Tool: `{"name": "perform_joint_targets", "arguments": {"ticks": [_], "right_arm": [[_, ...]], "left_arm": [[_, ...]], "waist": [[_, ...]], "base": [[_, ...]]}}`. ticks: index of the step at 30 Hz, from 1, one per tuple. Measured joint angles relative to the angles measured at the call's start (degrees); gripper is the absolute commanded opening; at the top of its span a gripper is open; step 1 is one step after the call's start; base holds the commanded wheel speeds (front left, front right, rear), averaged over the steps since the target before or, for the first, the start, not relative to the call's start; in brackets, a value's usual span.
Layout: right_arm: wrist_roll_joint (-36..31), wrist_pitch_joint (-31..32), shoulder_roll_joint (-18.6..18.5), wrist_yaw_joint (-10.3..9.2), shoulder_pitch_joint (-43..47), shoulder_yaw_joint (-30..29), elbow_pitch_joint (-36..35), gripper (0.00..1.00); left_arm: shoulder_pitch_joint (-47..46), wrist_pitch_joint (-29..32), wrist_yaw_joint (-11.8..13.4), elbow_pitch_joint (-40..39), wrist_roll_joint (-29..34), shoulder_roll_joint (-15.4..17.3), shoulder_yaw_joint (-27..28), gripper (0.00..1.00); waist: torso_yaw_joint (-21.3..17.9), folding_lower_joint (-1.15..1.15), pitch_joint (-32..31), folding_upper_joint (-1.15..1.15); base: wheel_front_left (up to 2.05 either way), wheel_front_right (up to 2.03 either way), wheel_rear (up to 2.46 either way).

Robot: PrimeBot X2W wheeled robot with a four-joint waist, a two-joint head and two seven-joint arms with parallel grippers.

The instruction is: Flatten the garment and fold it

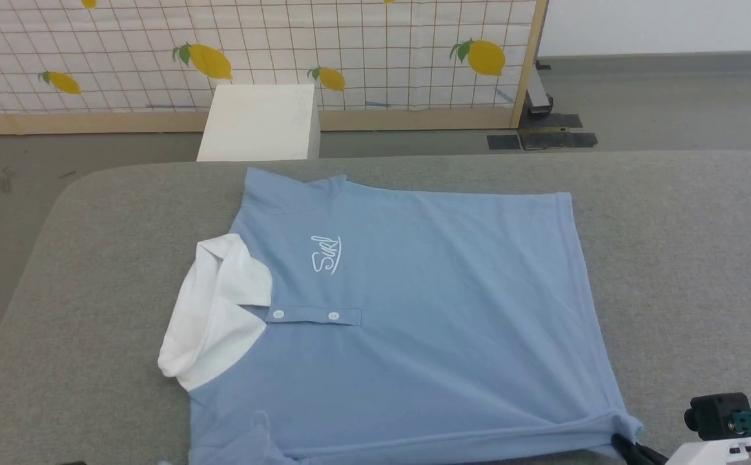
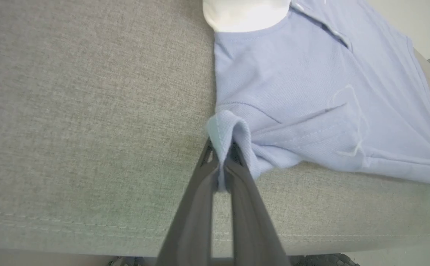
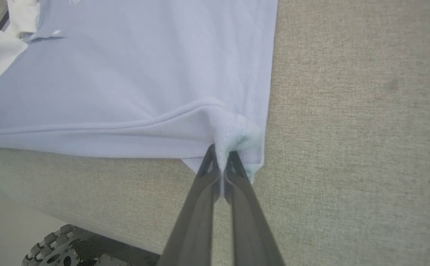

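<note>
The garment [image 1: 414,310], a light blue polo shirt, lies spread on the grey padded table [image 1: 685,258], white collar [image 1: 214,310] to the left and hem to the right. A white cursive logo [image 1: 325,254] and a buttoned placket face up. My right gripper [image 1: 620,442] is shut on the near hem corner; the right wrist view shows the garment [image 3: 126,74] bunched between the tips of that gripper [image 3: 222,155]. In the left wrist view, my left gripper [image 2: 222,155] is shut on a near sleeve edge of the garment [image 2: 311,92], which puckers at the grip.
A white box [image 1: 259,123] stands on the floor beyond the table, before a lemon-print screen [image 1: 349,51] with a wooden frame. The table's near edge [image 2: 89,229] runs just under both grippers. A wheel of the robot's base [image 3: 52,251] shows below it.
</note>
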Motion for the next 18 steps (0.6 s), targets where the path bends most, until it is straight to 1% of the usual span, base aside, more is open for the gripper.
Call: {"name": "perform_joint_targets", "arguments": {"ticks": [5,12,14,18], "right_arm": [[-0.5,1.0,-0.5,0.00,-1.8,0.2,-1.3,0.00],[-2.0,3.5,-1.0,0.00,-8.1,0.6,-2.1,0.00],[-3.3,4.3,-1.0,0.00,-10.5,1.1,-2.1,0.00],[-5.2,5.5,0.5,0.00,-15.0,1.2,-1.2,0.00]], "left_arm": [[-2.6,-0.3,0.6,-2.8,2.4,1.3,0.4,0.00],[-13.0,3.0,0.4,-3.8,6.1,2.1,0.5,0.00],[-16.3,4.0,-0.5,-3.4,7.3,2.0,0.5,0.00],[-23.2,6.4,-2.7,-0.5,9.1,1.8,0.1,0.00]], "waist": [[-0.2,0.00,0.8,0.00],[-0.2,0.00,3.4,0.00],[-0.2,0.00,4.6,0.00],[-0.3,0.00,7.5,0.00]], "base": [[0.00,0.00,0.00],[0.00,0.00,0.00],[0.00,0.00,0.00],[0.00,0.00,0.00]]}}
